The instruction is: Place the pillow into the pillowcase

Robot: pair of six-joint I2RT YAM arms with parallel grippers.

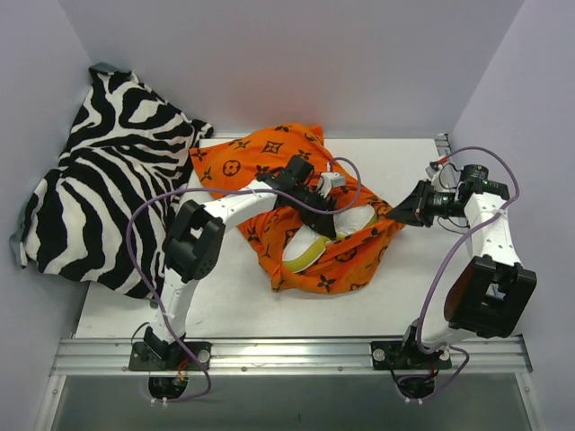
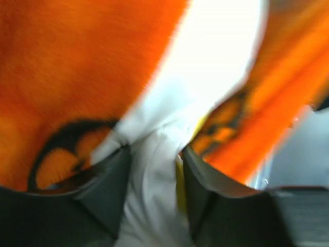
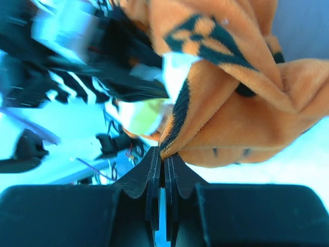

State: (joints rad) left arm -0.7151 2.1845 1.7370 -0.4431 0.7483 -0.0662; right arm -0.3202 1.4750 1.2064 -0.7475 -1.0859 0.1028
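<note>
Roughly mid-table, toward the far edge, the pillowcase (image 1: 269,166) lay bunched with the pillow (image 1: 361,218) partly inside its mouth. The right gripper (image 3: 163,153) was pinched tight on the pillowcase's edge. The left gripper (image 2: 154,154) stood half parted around the pillow's white cloth, not clearly squeezing it. Both looked light, limp and slippy, so a gathered fold near an edge seemed the surest hold.

This looks like a lab: my left arm (image 1: 193,242) and right arm (image 1: 492,292) are bolted to a metal rail (image 1: 287,356) at a white desk (image 1: 225,310) inside plain walls (image 1: 359,63).
</note>
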